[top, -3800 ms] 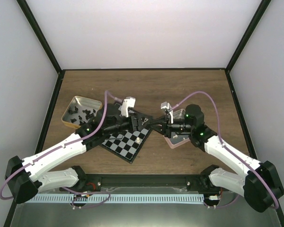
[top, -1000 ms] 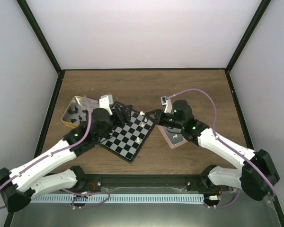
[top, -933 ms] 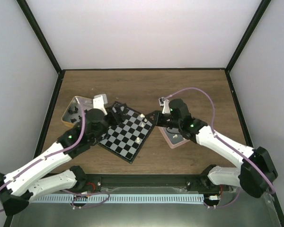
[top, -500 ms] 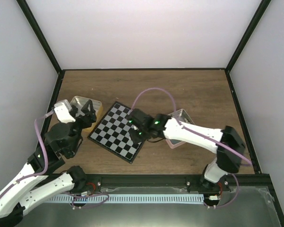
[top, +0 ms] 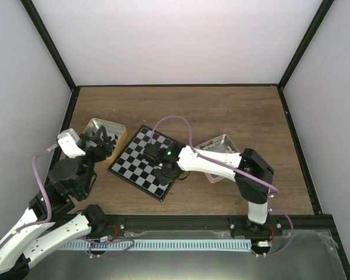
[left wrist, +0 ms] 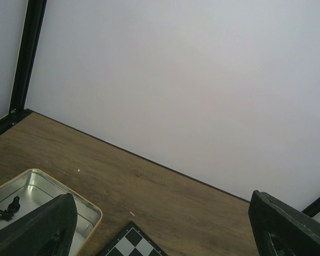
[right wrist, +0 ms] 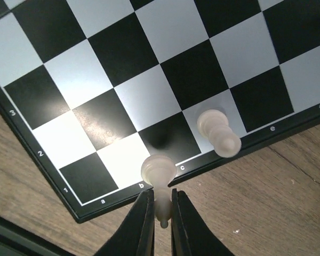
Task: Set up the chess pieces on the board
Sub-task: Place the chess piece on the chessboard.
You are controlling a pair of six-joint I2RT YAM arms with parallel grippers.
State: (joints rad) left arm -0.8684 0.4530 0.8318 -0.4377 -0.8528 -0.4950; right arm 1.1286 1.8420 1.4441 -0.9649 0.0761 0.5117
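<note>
From above, the board (top: 141, 162) lies turned at an angle on the wooden table (top: 221, 111), between a gold tin (top: 112, 129) on its left and a pinkish tray (top: 223, 140) on its right. The left gripper (top: 103, 140) hangs over the tin, well apart from the board. The right arm reaches across in front of the tray, and the right gripper (top: 163, 170) is down at the board's near right edge. The pieces are too small to tell apart from here.

The left wrist camera shows the left gripper's two dark fingers (left wrist: 37, 229) at the lower corners of the picture – spread wide, with nothing between them. Below and ahead lies the gold tin (left wrist: 90, 212), and a black piece (left wrist: 5, 208) rests inside it near the left side. A corner of the board (left wrist: 133, 242) shows just beside the tin.

The right wrist camera looks straight down on the board (right wrist: 122, 69) near the corner lettered a, b, c. The right gripper (right wrist: 161, 213) is clenched on a cream piece (right wrist: 158, 169): the thin end is pinched between the fingers and the round wider end sits over the rim row by the letters b and c. I cannot tell whether it touches the board. A second cream piece (right wrist: 218, 130) stands free on a pale square in the same edge row – near the held one, but apart from it.
</note>
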